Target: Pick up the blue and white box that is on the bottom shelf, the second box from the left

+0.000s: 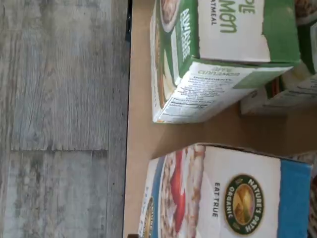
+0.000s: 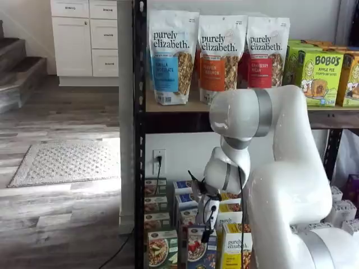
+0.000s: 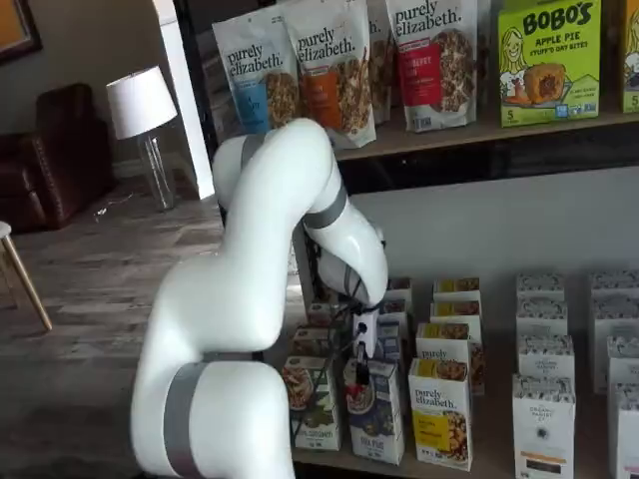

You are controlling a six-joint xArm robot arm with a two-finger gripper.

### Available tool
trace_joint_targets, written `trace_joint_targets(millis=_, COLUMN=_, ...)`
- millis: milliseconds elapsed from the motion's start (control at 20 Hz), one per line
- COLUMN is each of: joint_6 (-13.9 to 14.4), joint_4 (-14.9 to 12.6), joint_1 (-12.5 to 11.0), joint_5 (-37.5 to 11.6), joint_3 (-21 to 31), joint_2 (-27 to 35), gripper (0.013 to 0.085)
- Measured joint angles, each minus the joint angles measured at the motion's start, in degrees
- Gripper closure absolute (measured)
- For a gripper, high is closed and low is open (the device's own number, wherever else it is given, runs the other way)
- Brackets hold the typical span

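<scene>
Blue and white box [image 3: 375, 417]: stands upright on the bottom shelf [image 3: 499, 461], long axis vertical, printed front facing out toward the room; in both shelf views it is in the front row.
Neighbours: the green-and-white box [image 3: 314, 401] is just beside it on one side, the yellow-and-white box [image 3: 441, 413] just beside it on the other.
Wrist view of the box [image 1: 218, 196]: white top panel with a round "Nature's Path Organic" seal and a blue band at one end, at the tan shelf edge; the green-and-white box [image 1: 218, 54] lies beside it across a narrow strip of bare shelf.
Claw [image 3: 361, 373]: hangs in front of the blue and white box, black fingers pointing down alongside its printed face; side-on and small, so I cannot tell whether it is parted or closed, or whether it touches the box.
Arm [image 3: 260, 299]: white, bent over in front of the rack.
</scene>
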Motion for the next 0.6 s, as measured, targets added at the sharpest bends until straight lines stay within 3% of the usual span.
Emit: trace_joint_targets(millis=600, joint_6=6.1, joint_4=-7.1, joint_1=-0.2, joint_5=2.2, joint_3=-4.7, joint_2=4.0, gripper=0.0130)
